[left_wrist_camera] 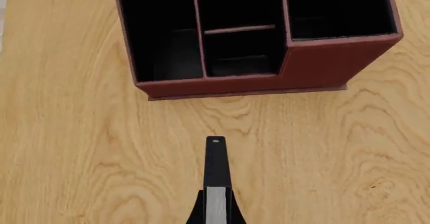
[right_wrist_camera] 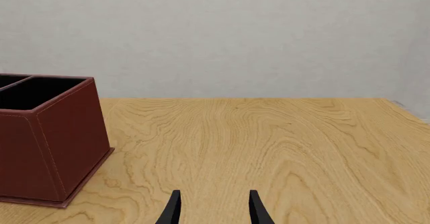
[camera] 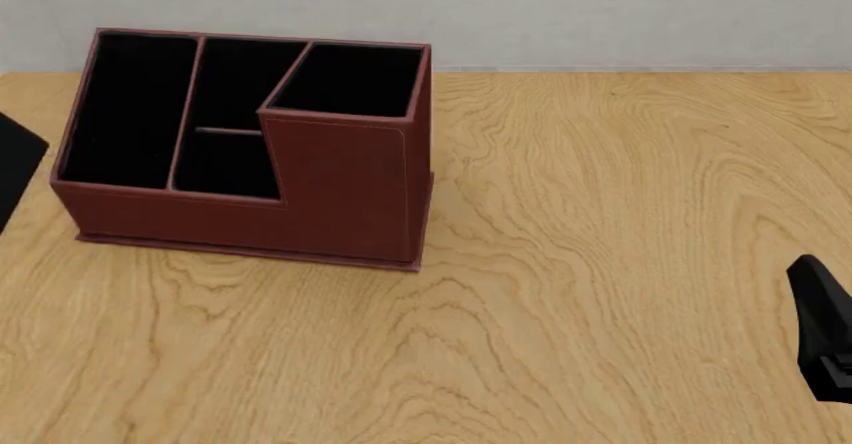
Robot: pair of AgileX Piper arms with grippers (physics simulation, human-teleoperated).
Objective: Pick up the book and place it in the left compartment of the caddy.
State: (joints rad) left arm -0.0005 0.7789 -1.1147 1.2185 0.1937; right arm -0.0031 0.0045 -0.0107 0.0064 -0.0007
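The book (left_wrist_camera: 216,171) shows edge-on in the left wrist view: a thin black cover with a pale grey-white strip of page edges. Its long axis points at the caddy's (camera: 349,197) low front wall. It sits between the left gripper's (left_wrist_camera: 215,217) black fingers, which are closed against its sides, over the wood-grain worktop (camera: 600,264) short of the caddy.

The caddy is a reddish-brown, leather-look box with a black lining. It stands near the worktop's far left corner, and its left compartment (camera: 127,105) is a long narrow slot.

The right gripper (right_wrist_camera: 215,209) is near the worktop's right edge, its fingers spread apart and holding nothing.
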